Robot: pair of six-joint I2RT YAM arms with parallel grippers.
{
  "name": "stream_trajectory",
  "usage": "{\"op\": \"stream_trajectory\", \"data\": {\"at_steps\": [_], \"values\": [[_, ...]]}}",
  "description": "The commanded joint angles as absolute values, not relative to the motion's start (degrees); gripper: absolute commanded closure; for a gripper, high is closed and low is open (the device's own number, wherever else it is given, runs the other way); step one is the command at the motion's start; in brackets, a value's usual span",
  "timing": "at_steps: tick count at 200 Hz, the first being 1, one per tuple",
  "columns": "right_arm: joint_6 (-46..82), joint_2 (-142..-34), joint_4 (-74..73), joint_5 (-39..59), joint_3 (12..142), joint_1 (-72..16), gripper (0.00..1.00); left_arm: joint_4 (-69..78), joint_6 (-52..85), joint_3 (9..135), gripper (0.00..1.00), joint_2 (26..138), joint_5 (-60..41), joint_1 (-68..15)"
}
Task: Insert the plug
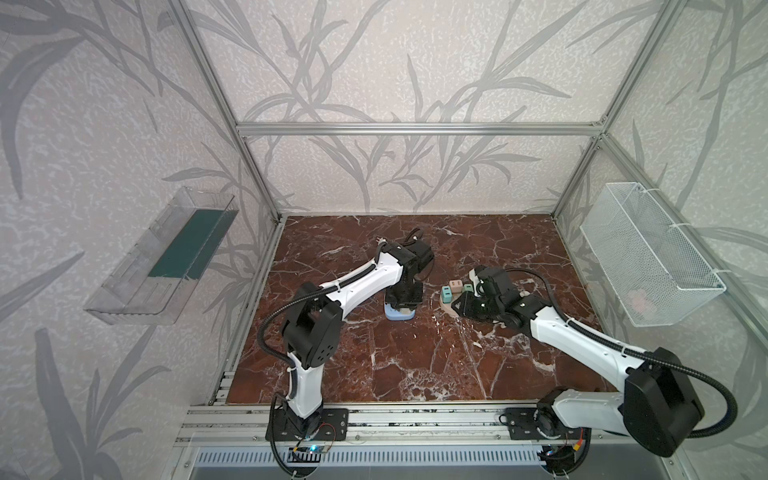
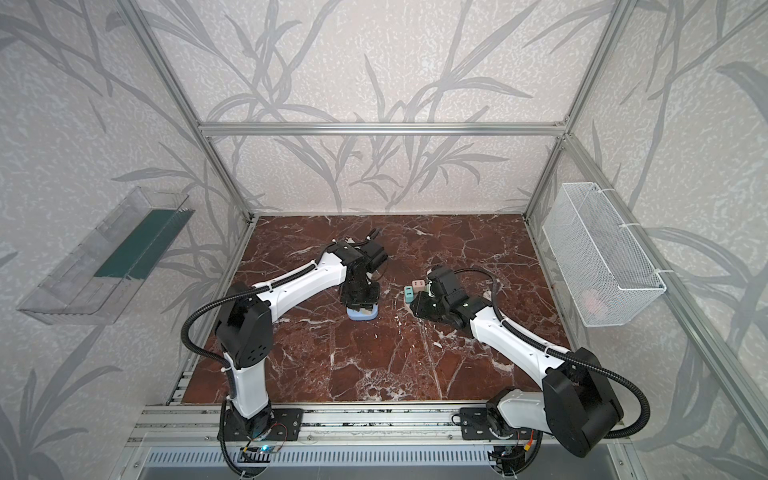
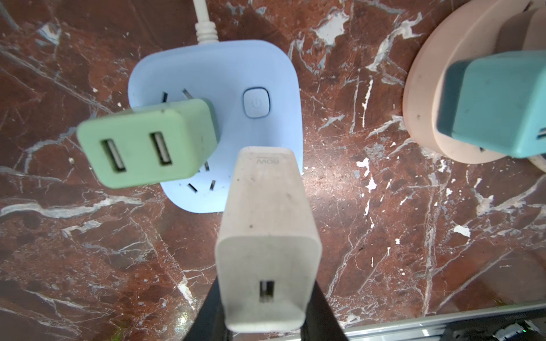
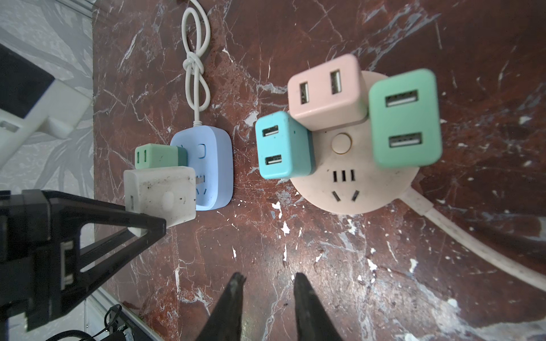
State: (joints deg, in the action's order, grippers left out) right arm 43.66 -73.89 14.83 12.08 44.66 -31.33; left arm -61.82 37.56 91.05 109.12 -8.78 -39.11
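My left gripper [image 3: 267,295] is shut on a white plug [image 3: 266,221], one black finger on each of its sides. The plug [image 4: 159,195] stands against the face of the light blue power strip [image 3: 212,68], and its metal prongs still show between the plug body and the strip. A pale green two-port plug [image 3: 147,144] sits in the strip next to it. In both top views the left gripper [image 1: 402,303] [image 2: 360,303] hangs straight over the blue strip [image 1: 399,314]. My right gripper [image 4: 269,280] hovers over bare marble, its fingers apart and nothing between them.
A round pink power strip [image 4: 354,183] lies right of the blue one and carries a teal plug [image 4: 283,144], a pink plug [image 4: 325,91] and a green plug [image 4: 404,118]. The blue strip's knotted white cord [image 4: 195,59] runs toward the back. A wire basket [image 1: 648,253] and a clear tray [image 1: 162,257] hang on the side walls.
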Motion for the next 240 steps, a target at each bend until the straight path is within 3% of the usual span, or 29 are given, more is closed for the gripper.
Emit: {"op": "stream_trajectory", "data": {"at_steps": [1,240], "values": [[43.15,-72.66,15.89,12.57,45.27,-30.98,0.69,-60.03,38.81,88.61,1.0,105.15,-15.65,-37.1],[42.45,-68.46,14.32,13.62,41.63,-29.14,0.69,-64.91,37.51,94.59,1.0,109.68,-17.5,-34.64]]}}
